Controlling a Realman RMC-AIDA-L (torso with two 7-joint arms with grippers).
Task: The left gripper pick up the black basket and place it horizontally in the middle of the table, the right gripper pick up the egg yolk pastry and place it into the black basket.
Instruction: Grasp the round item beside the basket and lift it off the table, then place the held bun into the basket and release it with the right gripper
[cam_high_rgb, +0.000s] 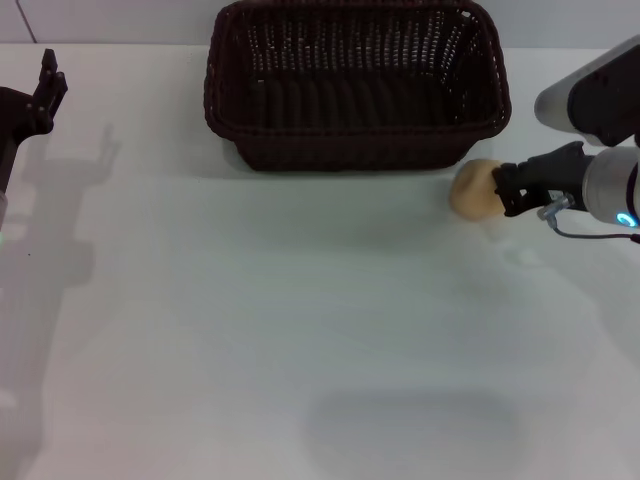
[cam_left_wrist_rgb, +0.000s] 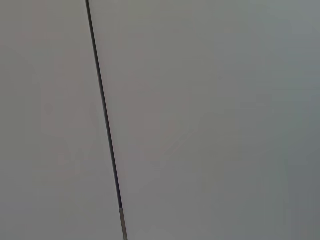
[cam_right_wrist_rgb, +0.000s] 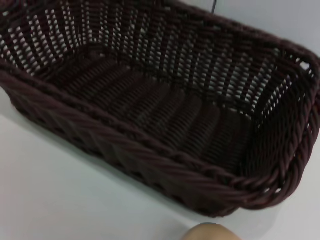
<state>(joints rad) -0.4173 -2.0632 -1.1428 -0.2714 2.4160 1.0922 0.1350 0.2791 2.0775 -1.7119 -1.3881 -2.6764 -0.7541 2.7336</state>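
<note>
Right tool clamped on pastry, just off basket right end; basket lengthwise across desk; left tool parked, open and empty

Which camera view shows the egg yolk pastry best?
The head view: the whole egg yolk pastry shows beside the right gripper. The right wrist view catches only its top edge; the left wrist view shows none.
</note>
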